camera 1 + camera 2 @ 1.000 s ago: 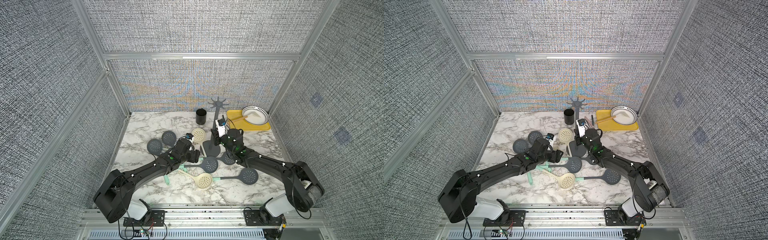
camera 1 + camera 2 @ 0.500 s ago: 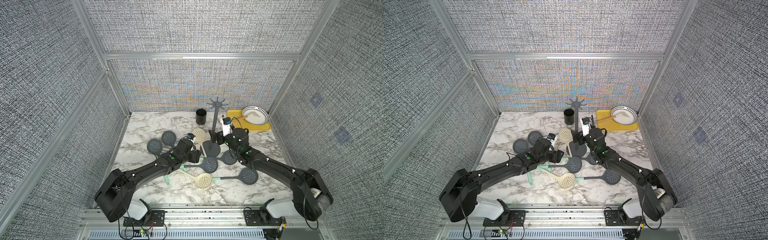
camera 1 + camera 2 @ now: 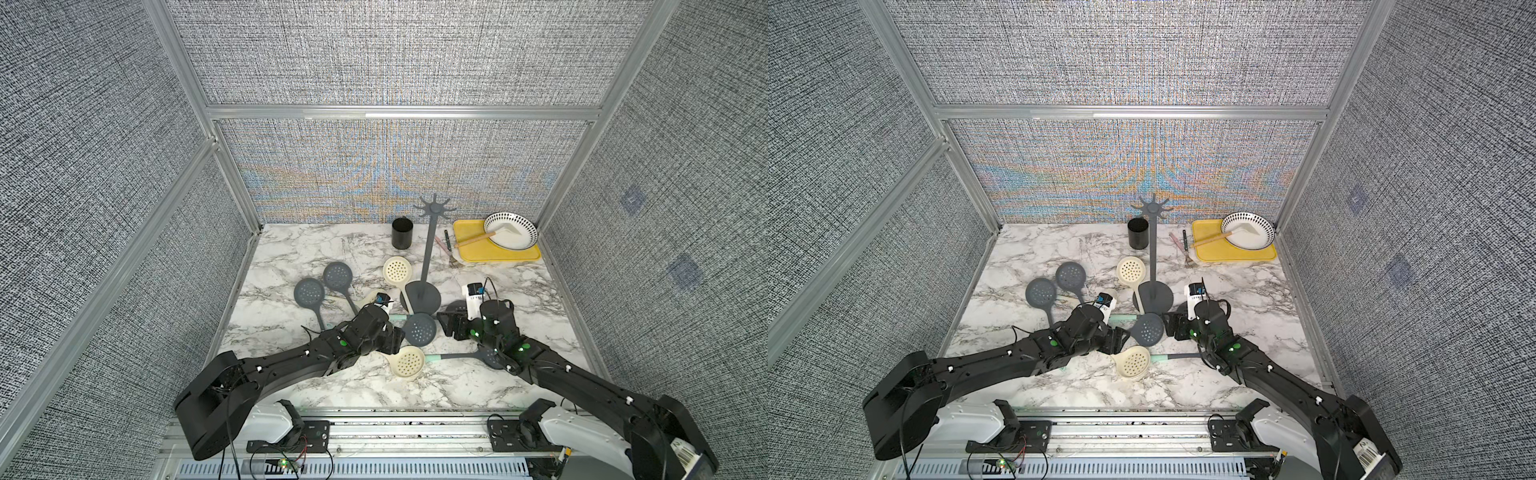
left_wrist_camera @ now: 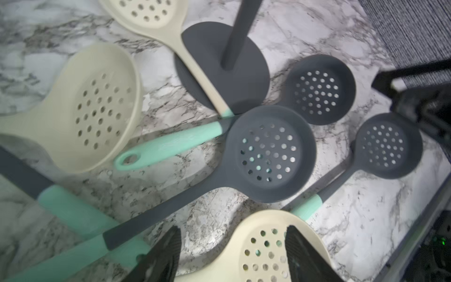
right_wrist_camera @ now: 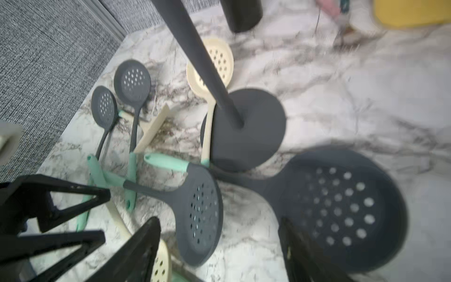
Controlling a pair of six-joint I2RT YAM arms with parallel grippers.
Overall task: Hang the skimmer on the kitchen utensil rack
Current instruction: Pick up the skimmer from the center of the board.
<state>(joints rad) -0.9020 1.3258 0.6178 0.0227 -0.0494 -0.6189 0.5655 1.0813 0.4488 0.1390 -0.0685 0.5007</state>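
Kitchen utensil rack (image 3: 428, 253) is released upright on counter (image 3: 291, 249)
Right fingers (image 5: 141, 244) are withdrawn from it, spread apart; left fingers (image 4: 168, 246) likewise spread, empty.

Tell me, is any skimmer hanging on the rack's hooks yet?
No: in both top views the kitchen utensil rack has bare hooks, and the skimmers lie on the table.

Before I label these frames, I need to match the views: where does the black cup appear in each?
In a top view: the black cup stands far back, beside the pole of the kitchen utensil rack.
In a top view: the cup, likewise beside that pole.
Left wrist: not in it.
Right wrist: only its lower part, cropped by the frame edge, beyond the pole.
Shared landmark: the rack's round base, in all four.
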